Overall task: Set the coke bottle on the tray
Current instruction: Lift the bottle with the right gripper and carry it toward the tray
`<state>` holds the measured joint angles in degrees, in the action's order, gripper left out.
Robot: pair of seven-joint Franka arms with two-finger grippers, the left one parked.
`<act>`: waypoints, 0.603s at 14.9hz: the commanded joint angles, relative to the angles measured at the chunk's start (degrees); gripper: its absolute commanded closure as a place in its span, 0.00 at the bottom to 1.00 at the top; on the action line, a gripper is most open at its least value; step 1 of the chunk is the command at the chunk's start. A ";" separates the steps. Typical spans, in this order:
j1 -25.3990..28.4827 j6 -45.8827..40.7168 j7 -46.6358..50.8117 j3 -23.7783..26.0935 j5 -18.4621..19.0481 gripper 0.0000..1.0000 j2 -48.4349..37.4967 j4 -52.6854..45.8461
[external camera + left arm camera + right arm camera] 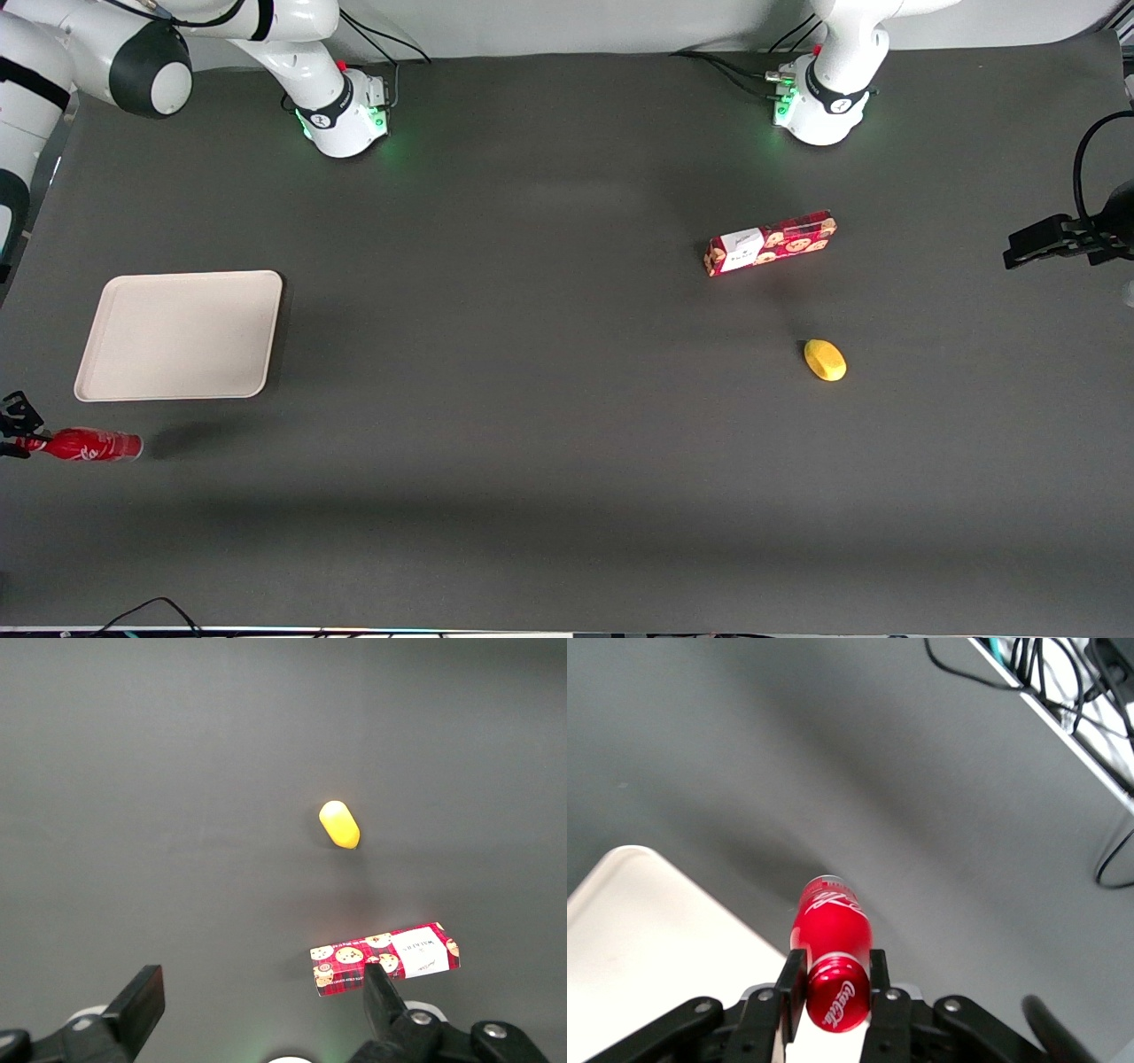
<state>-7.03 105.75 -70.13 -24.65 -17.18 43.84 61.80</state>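
You're mid-carry: the gripper [837, 992] is clamping the coke bottle [831, 943] by the red cap, one finger [792, 979] on each side and both pads pressing in. No gap showing between pads and cap in the right wrist view.

In the front view the gripper [19, 436] is sitting at the working arm's end of the table, right at the frame edge, with the coke bottle [93, 445] sticking out of it sideways, base pointing toward the table's middle. A shadow is lying on the table [567, 399] beside the base, so I'm reading it as lifted, not resting. It's well clear of the table.

The tray [182, 335] is close by, slightly farther from the front camera than the bottle. It's bare. The wrist view is showing the tray [647, 948] corner next to the bottle body.

Next move, as I'm judging it: you're needing a short shift away from the front camera to get over the tray rim, then a lowering and release. Watch the low rim with that base. Bottle's tilted, so it could roll on release.

Bottle look: slim, glossy red, white script on body and cap, narrow neck. Looks intact.

Cookie box [771, 242] and yellow lemon-like object [825, 360] are lying well apart, toward the parked arm's end. Not in your way.
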 commanded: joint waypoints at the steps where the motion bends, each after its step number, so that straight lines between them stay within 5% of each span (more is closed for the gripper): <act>1: 1.23 -7.38 5.70 0.22 2.15 1.00 -4.98 1.21; 9: 6.41 -22.67 15.19 0.30 12.34 1.00 -21.84 5.17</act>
<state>-3.12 87.28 -58.92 -24.65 -8.90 30.60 62.68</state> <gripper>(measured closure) 0.678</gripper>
